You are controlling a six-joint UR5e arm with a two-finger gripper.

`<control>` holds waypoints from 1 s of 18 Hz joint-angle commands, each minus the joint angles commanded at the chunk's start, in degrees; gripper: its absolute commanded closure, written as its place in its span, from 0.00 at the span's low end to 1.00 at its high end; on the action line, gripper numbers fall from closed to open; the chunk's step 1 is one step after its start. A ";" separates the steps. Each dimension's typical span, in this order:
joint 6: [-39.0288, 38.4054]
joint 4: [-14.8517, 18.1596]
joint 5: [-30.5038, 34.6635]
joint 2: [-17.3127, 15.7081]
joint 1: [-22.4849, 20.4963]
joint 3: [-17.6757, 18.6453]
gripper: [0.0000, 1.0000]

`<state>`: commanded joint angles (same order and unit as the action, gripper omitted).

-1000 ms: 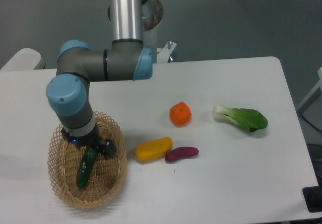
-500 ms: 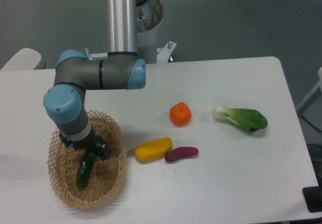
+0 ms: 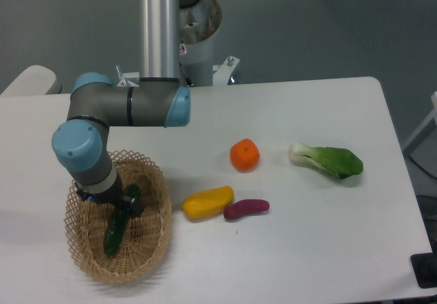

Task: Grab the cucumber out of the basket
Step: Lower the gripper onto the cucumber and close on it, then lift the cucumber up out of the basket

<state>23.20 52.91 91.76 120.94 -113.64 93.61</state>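
Down in the basket at the table's near left corner, the cucumber lies slanted, its upper end showing beyond the gripper. The wrist hides most of the fingers, but the jaws stand wide apart and do not grip it.

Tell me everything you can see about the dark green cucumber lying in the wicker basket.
The slim, glossy dark green cucumber is a smooth cylinder with rounded ends. It lies inside the oval tan wicker basket at the table's left, resting on the woven bottom, running from lower left to upper right. Its upper end sits at the black two-finger gripper, whose fingers leave that end in view; they are open and do not grip it.
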 joint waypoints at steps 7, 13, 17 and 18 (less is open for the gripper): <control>1.23 -0.26 0.18 0.62 0.00 -0.27 0.31; 3.16 -0.35 0.09 0.62 0.00 -0.62 0.58; 3.43 -0.35 0.09 0.44 -0.09 -0.97 0.68; 3.78 -0.35 0.09 0.27 -0.09 -1.14 0.69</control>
<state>26.98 52.56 91.85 121.20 -113.73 92.46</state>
